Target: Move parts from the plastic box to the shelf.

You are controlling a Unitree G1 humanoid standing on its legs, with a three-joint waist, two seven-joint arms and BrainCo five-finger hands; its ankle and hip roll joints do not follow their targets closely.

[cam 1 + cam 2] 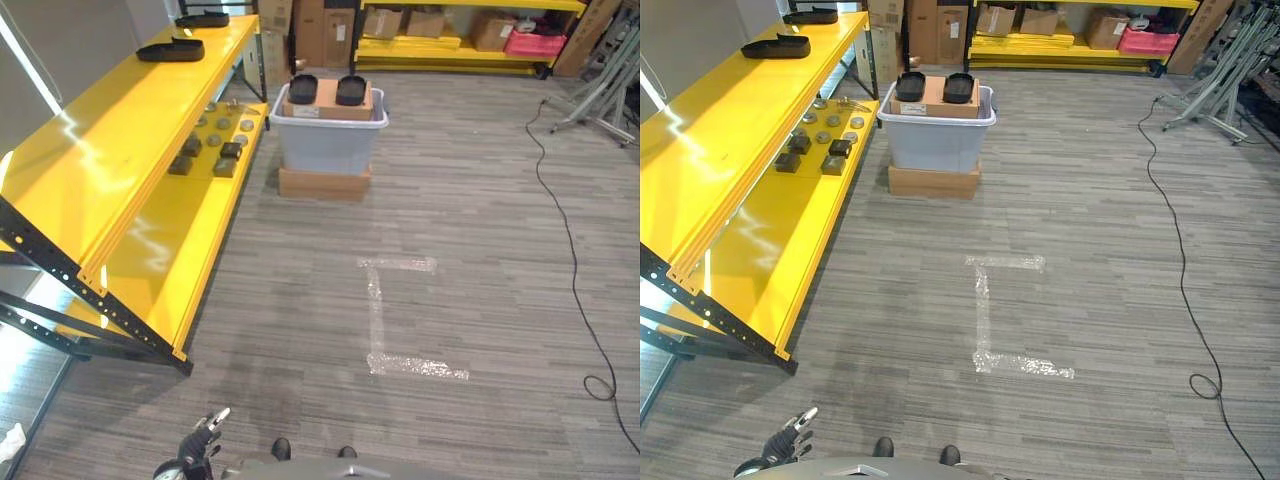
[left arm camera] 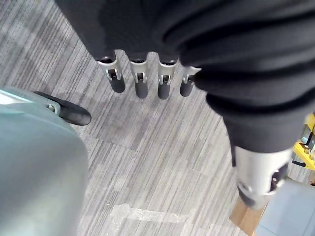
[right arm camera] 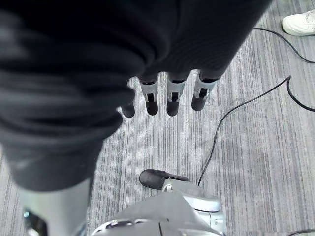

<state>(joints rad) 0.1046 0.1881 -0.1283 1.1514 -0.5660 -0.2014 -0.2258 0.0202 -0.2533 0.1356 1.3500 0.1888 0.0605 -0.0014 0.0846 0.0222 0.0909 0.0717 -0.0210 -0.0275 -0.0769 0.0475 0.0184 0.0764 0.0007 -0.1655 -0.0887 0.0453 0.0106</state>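
grey striped plank flooring (image 1: 470, 200) runs across the room, marked with a pale tape outline (image 1: 395, 320) shaped like a bracket. along the robot's left stands a yellow shelf (image 1: 90, 170) with two tilted levels on a black frame. its upper level carries two black trays (image 1: 171, 49) at the far end, and its lower level holds a cluster of parts (image 1: 212, 140): four dark blocks and several small round pieces, too small to count surely. just right of the shelf's far end sits the plastic box (image 1: 328, 140), translucent grey, resting on a flat cardboard base (image 1: 324, 184). a cardboard carton (image 1: 329, 100) lies inside it at the rim, with two black oval parts (image 1: 351, 89) side by side on top. against the back wall, another yellow rack (image 1: 450, 45) holds cardboard cartons and one pink crate (image 1: 534, 42). the left hand (image 1: 205, 436) hangs above the floor, well apart from the box and shelf, its fingers (image 2: 141, 83) straight and holding nothing. the right hand (image 3: 170, 93) also hangs over bare floor, fingers straight and empty. a white shoe (image 3: 299, 23) of a person shows at the edge of the right wrist view.
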